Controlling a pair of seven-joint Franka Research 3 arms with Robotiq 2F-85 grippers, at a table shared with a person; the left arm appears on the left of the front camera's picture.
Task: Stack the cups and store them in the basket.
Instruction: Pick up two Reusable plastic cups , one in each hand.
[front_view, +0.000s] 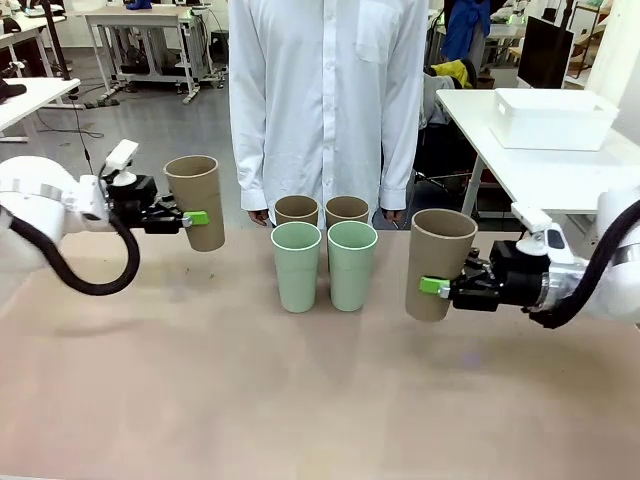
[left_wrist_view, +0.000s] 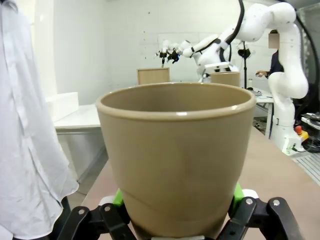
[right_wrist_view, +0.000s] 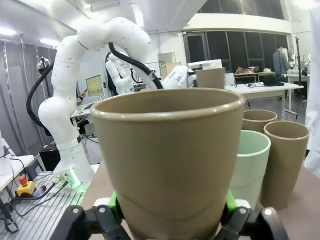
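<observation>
**Left gripper (front_view: 195, 217) and right gripper (front_view: 432, 286) each clamp a cup**

Left tan cup (front_view: 193, 190) and right tan cup (front_view: 440, 245) hang upright off the table (front_view: 300, 400), mouths open, likely for nesting. Four standing cups (front_view: 297, 268) wait mid-table; the basket (front_view: 553, 130) sits far right.

Two mint green cups (front_view: 297, 266) stood side by side near the middle of the table's (front_view: 300, 400) far edge, two tan cups (front_view: 297, 210) just behind them, a left tan cup (front_view: 195, 202) and a right tan cup (front_view: 436, 262) hung upright above the surface (one toward each side edge), and the white basket (front_view: 555, 120) sat on another table (front_view: 540, 175).
</observation>
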